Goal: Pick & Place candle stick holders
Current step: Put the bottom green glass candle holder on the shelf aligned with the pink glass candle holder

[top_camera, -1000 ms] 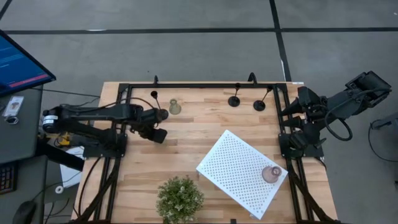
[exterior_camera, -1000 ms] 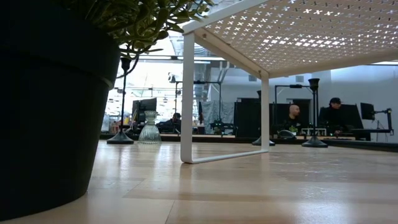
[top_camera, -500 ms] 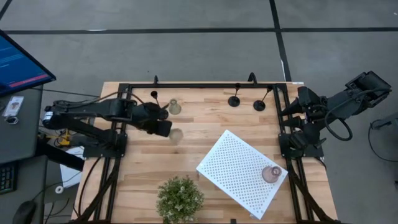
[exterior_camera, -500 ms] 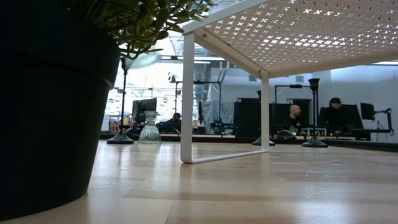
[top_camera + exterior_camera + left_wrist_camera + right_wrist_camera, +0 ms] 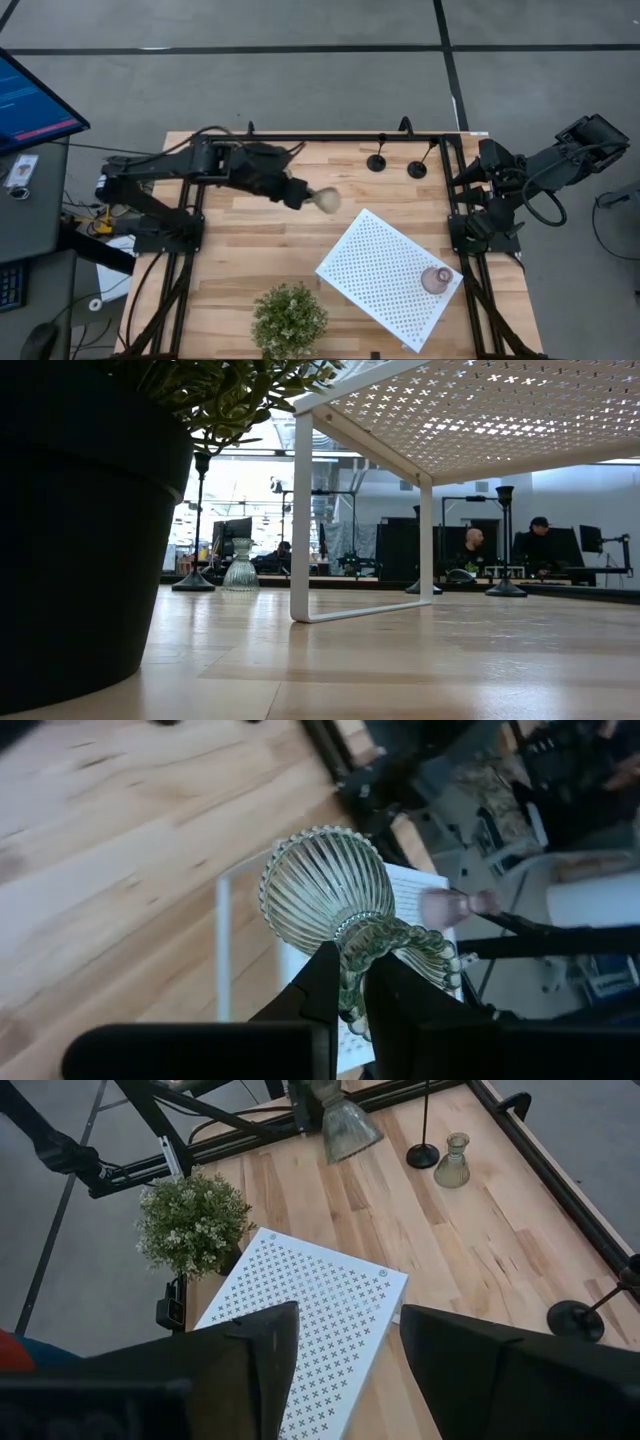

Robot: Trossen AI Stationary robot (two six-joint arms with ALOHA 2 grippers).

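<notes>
My left gripper (image 5: 303,194) is shut on a greenish ribbed glass candle stick holder (image 5: 323,200), held in the air above the middle of the table; the holder also shows in the left wrist view (image 5: 325,885). A pinkish holder (image 5: 435,280) stands on the white perforated board (image 5: 385,270). Two black holders (image 5: 377,160) (image 5: 417,168) stand on their round bases at the far edge. A beige holder (image 5: 452,1165) and a third black one (image 5: 422,1152) stand at the far left. My right gripper (image 5: 345,1350) is open and empty at the table's right edge. My left gripper pinches the greenish holder by the rim of its small end between its two fingers, which lie across the holder. The fingers reach out toward the table's right, slanting down. The holder is lifted clear and tipped over, its flared end (image 5: 320,880) pointing away past the fingertips.
A bushy green potted plant (image 5: 289,318) stands at the near edge, left of the white board, which stands on thin white legs (image 5: 300,520) above the table. A black frame (image 5: 330,136) runs along the table's far, left and right sides.
My left gripper has risen and swung toward the table's right, toward the white board, carrying the greenish holder. The holder has come up clear of the table and has tipped so that it sticks out beyond the fingertips.
</notes>
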